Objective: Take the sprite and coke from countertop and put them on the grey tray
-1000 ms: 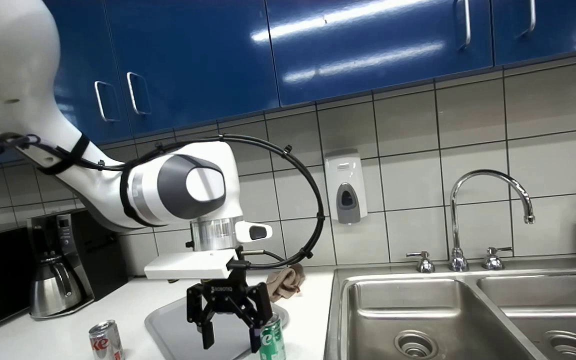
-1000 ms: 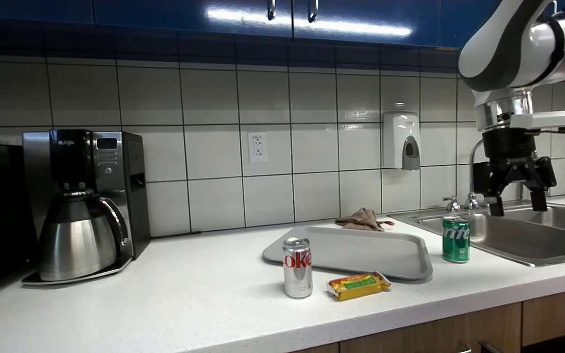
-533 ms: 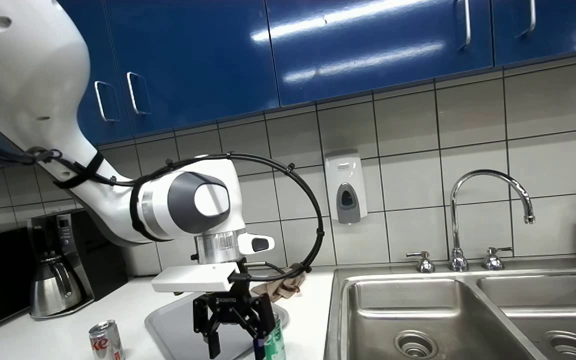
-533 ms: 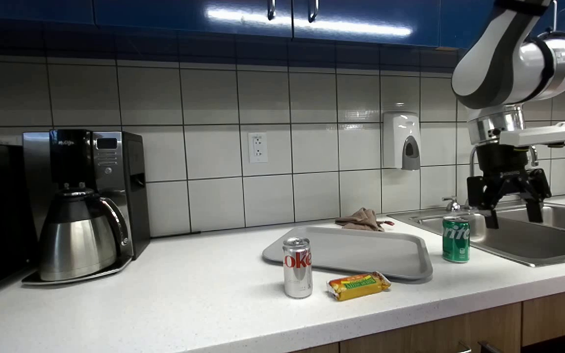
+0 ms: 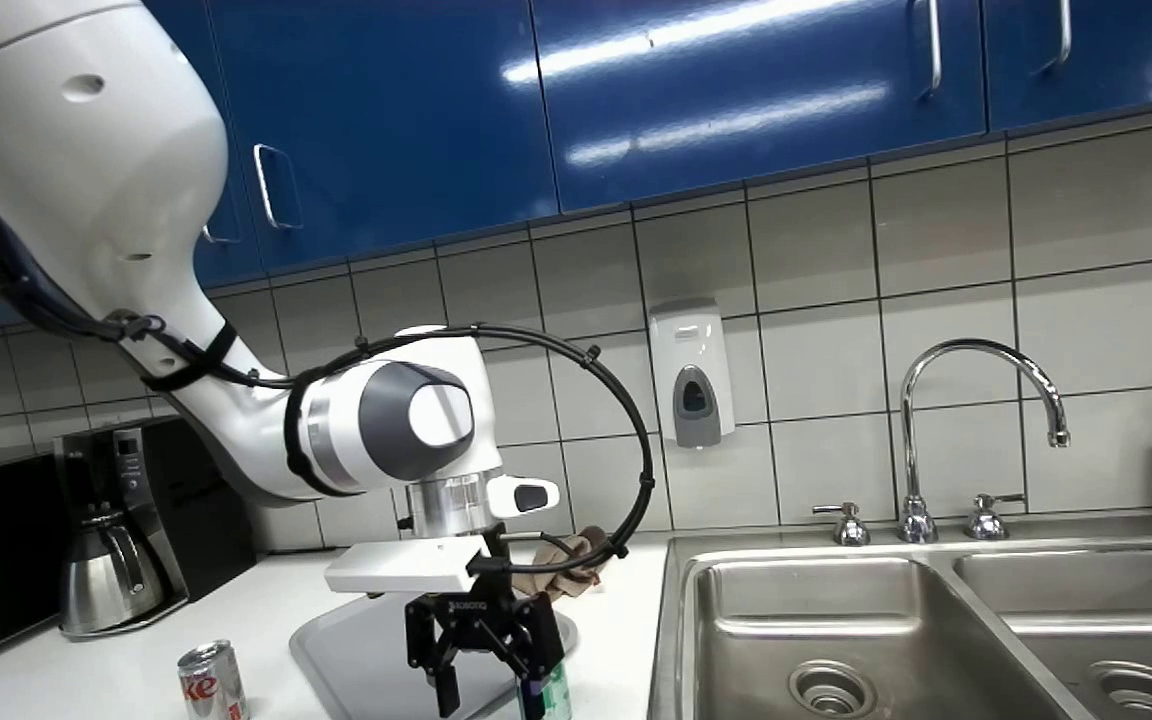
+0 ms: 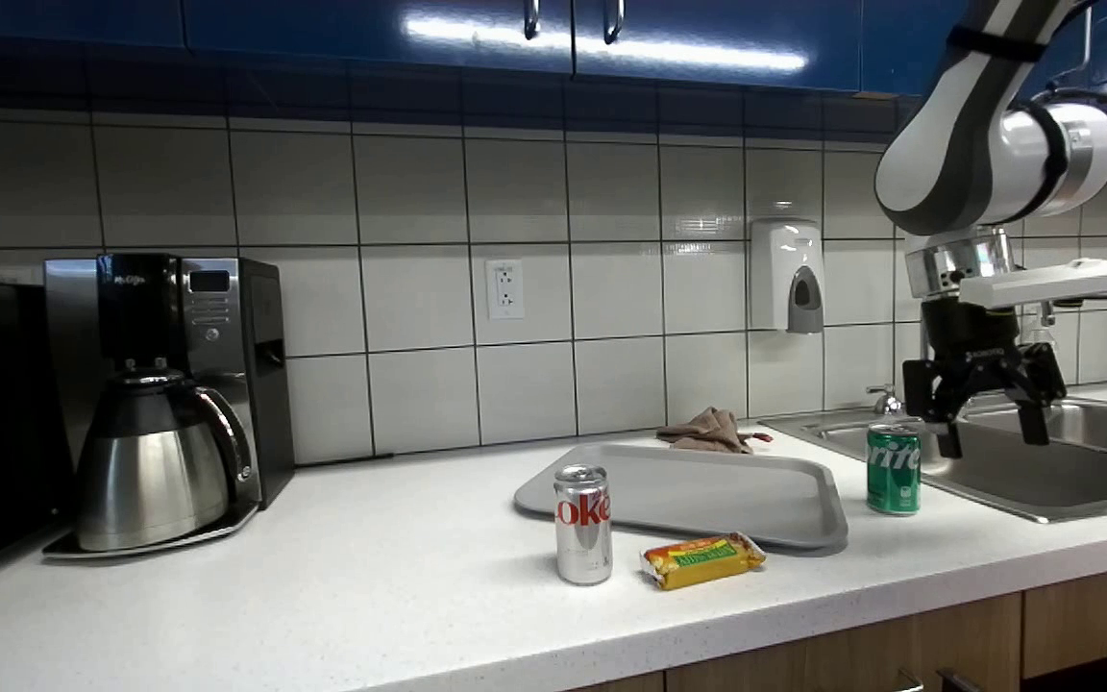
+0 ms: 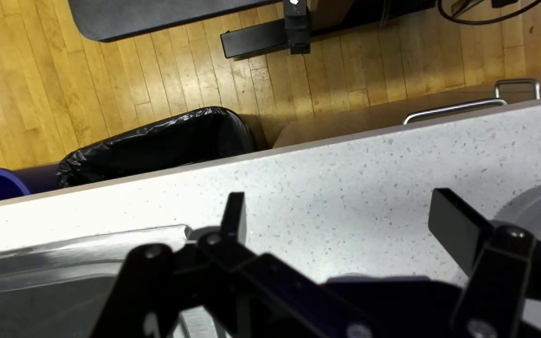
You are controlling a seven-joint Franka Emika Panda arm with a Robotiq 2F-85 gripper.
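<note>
The sprite (image 6: 894, 471), a green can, stands upright on the white countertop (image 6: 342, 586) between tray and sink. The coke (image 6: 583, 524), silver with red lettering, also stands upright, at the grey tray's (image 6: 707, 490) near side. Both cans show in both exterior views. My gripper (image 6: 993, 438) points down, open and holding nothing, its fingertips appearing just right of the sprite's top. In an exterior view one finger of the gripper (image 5: 491, 702) partly covers the sprite (image 5: 558, 695). Bare countertop shows between the fingertips of the gripper (image 7: 338, 193) in the wrist view; neither can is identifiable there.
A yellow snack bar (image 6: 702, 561) lies beside the coke, to its right. Behind the tray is a brown cloth (image 6: 707, 430). The steel double sink (image 5: 806, 640) and faucet (image 5: 916, 440) are beyond the sprite. A coffee maker (image 6: 179, 404) stands on the far left.
My gripper has come down steadily, staying open. In an exterior view it has also shifted left, closer to the sprite. Cans, tray and snack bar have not moved.
</note>
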